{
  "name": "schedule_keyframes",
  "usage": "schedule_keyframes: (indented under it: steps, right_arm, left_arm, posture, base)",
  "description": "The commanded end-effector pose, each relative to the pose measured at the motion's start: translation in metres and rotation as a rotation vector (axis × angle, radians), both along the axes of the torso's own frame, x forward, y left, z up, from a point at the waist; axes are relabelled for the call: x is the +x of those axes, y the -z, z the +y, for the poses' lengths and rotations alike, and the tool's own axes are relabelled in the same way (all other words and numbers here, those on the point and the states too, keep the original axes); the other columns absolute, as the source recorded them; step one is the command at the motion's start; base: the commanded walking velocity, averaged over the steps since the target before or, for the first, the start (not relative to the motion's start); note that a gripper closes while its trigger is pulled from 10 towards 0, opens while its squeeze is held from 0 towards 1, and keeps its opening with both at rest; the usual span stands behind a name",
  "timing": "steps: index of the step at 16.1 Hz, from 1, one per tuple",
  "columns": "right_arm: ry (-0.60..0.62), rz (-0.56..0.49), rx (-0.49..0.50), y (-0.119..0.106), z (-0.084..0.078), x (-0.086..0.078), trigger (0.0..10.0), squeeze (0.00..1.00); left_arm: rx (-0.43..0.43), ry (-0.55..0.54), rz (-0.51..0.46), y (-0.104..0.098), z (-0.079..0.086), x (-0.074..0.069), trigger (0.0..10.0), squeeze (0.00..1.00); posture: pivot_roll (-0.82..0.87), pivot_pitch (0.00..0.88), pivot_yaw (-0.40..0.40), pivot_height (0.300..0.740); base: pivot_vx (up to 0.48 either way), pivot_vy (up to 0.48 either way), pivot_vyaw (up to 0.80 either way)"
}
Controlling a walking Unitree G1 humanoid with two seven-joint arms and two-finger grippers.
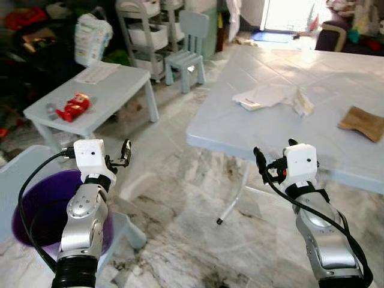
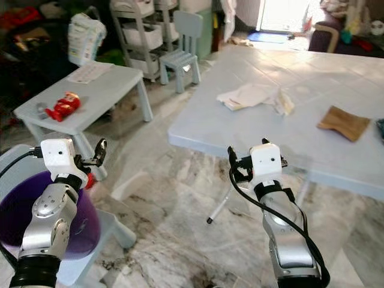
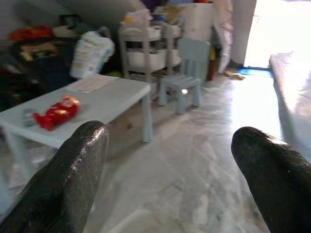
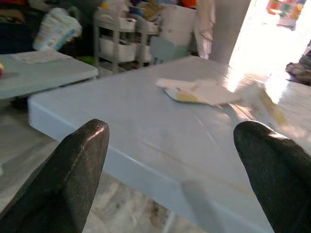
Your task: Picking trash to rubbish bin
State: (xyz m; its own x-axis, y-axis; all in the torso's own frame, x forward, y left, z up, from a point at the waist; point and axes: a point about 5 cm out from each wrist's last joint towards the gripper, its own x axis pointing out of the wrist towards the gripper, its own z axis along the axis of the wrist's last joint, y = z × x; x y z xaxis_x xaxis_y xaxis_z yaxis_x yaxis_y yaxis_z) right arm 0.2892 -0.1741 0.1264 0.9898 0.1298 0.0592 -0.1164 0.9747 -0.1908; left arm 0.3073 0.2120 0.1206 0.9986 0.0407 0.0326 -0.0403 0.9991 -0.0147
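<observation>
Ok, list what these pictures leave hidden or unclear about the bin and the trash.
- Purple bin: in the eye views the left arm covers part of it and the frame edge cuts it; its inside is too dark to read.
- Red toy figure on the small table: too small to identify.
- White papers on the big table: blurred in the right wrist view.
- Brown piece: what it is stays unclear.

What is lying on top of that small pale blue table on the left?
On the small pale blue table lie a red toy figure and a flat white printed sheet. A small grey thing sits beside the figure, too blurred to identify.
</observation>
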Motion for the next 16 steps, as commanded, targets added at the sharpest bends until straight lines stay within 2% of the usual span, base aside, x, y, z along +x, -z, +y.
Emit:
schedule_keyframes:
  steps: [1, 12, 16]
  right_arm:
    - [0.002, -0.022, 0.004, -0.0058, 0.0003, -0.0001, 10.0, 0.00]
    - [-0.002, -0.025, 0.005, -0.0072, 0.0016, 0.0013, 10.0, 0.00]
    - [-0.004, -0.028, 0.003, -0.0081, 0.0024, 0.0019, 10.0, 0.00]
  left_arm:
    - [0.004, -0.020, 0.000, -0.0012, 0.0068, 0.0016, 10.0, 0.00]
    - [0.008, -0.024, -0.001, -0.0011, 0.0082, 0.0030, 10.0, 0.00]
    - [0.009, -0.025, -0.001, -0.0009, 0.0087, 0.0036, 10.0, 0.00]
  posture:
    - [-0.13, 0.000, 0.060, 0.740]
    - [-0.13, 0.000, 0.058, 0.740]
    - [-0.13, 0.000, 0.057, 0.740]
  base:
    - [0.285, 0.000, 0.00]
    - [0.336, 0.000, 0.00]
    - [0.344, 0.248, 0.00]
